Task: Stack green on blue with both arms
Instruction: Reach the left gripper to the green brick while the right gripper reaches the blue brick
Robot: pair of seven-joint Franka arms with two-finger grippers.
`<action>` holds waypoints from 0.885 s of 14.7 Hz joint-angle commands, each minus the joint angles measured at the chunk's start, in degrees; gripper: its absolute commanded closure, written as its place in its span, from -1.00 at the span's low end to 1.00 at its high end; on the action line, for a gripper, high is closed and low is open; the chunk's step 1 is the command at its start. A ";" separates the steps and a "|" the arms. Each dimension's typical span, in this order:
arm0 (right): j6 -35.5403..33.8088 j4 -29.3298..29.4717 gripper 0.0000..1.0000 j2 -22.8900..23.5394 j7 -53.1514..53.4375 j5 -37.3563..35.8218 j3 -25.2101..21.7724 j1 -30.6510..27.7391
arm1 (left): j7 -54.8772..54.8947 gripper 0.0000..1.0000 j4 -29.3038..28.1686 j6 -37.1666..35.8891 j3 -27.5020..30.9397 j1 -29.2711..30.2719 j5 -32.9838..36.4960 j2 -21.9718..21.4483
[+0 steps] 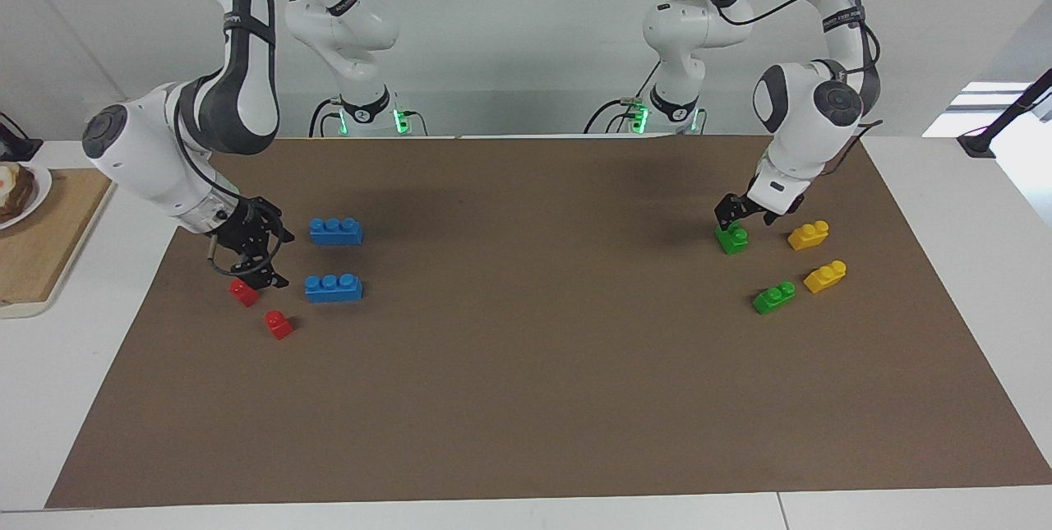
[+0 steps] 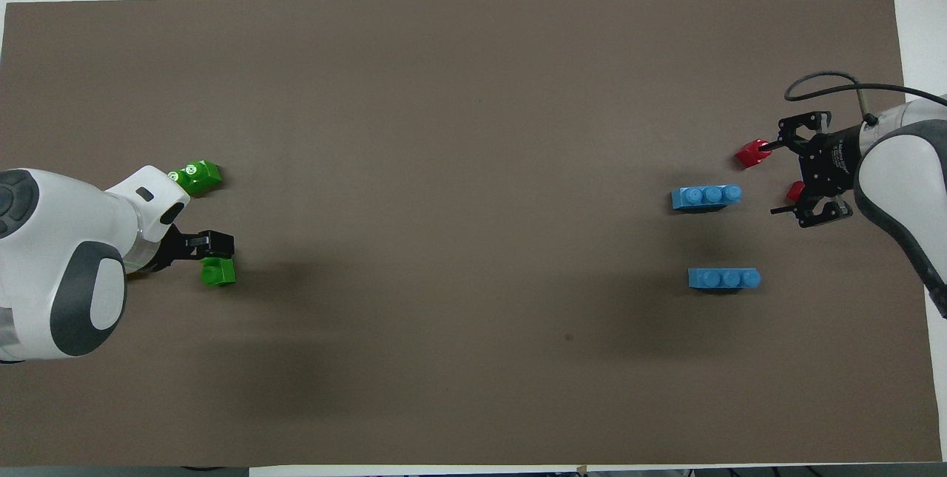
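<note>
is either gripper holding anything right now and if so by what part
Nothing is held. The left gripper is open, low over the green brick nearer the robots. The right gripper is open above a red brick.

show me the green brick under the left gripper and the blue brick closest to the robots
green brick [image 1: 731, 239]: facing view, on its top face.
blue brick [image 1: 335, 231]: facing view, on its middle stud.

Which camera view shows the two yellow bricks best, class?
The facing view: both yellow bricks lie in plain sight toward the left arm's end of the table, beside the green bricks. The overhead view shows neither; the left arm covers that spot.
</note>
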 commanded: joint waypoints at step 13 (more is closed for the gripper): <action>9.97 -5.14 -1.00 4.16 -5.76 3.68 0.35 0.78 | 0.30 -0.31 -4.91 8.80 -0.17 0.87 -0.56 2.68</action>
